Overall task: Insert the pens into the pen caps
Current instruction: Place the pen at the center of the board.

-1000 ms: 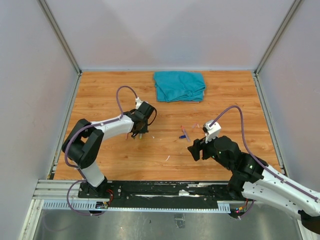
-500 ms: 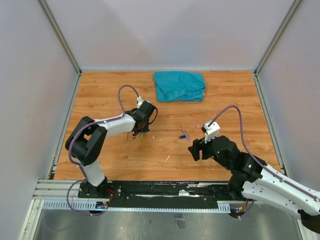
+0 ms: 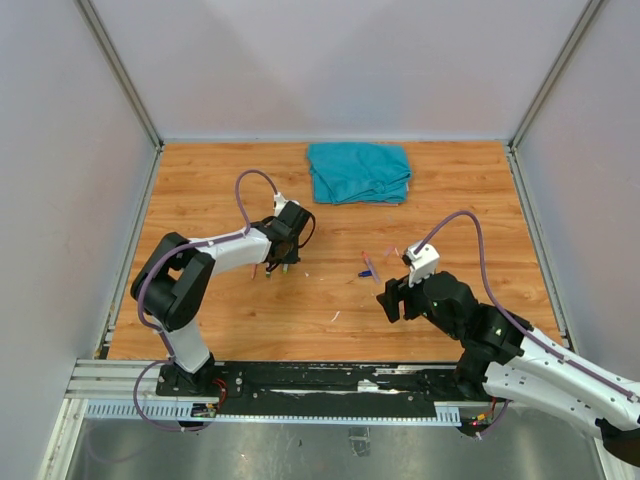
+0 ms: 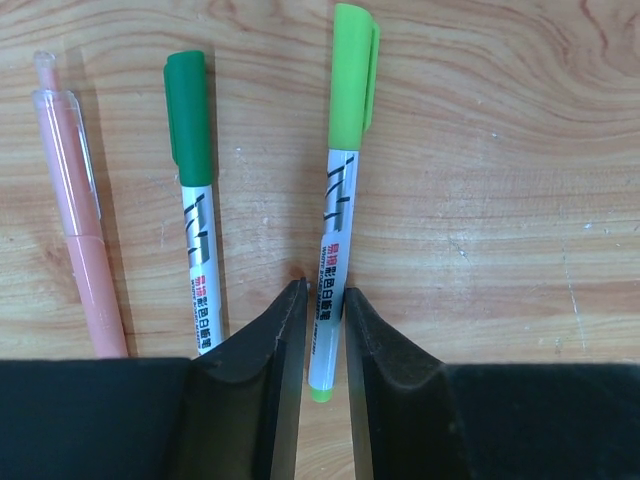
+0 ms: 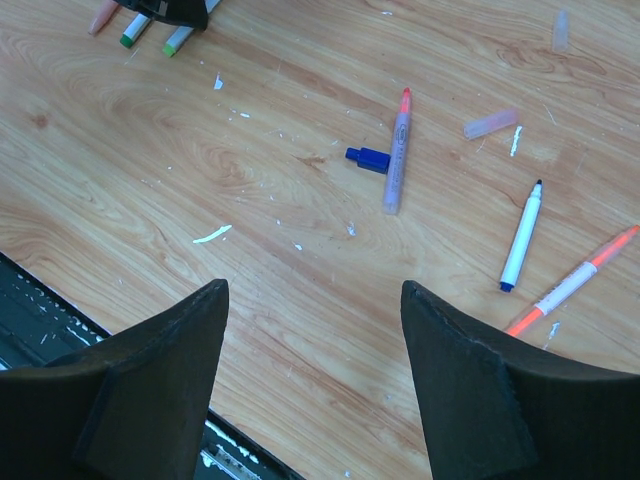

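Observation:
In the left wrist view three capped pens lie side by side on the wood: a pink one (image 4: 75,210), a dark green one (image 4: 195,200) and a light green one (image 4: 340,220). My left gripper (image 4: 323,290) straddles the light green pen's tail, jaws slightly apart, the pen resting on the table. The right wrist view shows a blue pen cap (image 5: 368,158) beside a purple pen (image 5: 396,152), an uncapped blue pen (image 5: 521,238), an orange pen (image 5: 572,282) and a pale pink cap (image 5: 490,123). My right gripper (image 5: 315,285) hovers open and empty above bare wood, nearer the front edge than these.
A folded teal cloth (image 3: 360,171) lies at the back of the table. Another pale cap (image 5: 561,30) sits near the middle. White scraps (image 5: 212,235) dot the wood. The black base rail (image 3: 320,382) runs along the near edge, and grey walls enclose the other sides.
My left jaws have parted from shut, opening around the light green pen, which lies on the table. The left wrist shifted slightly. The right arm has shifted slightly.

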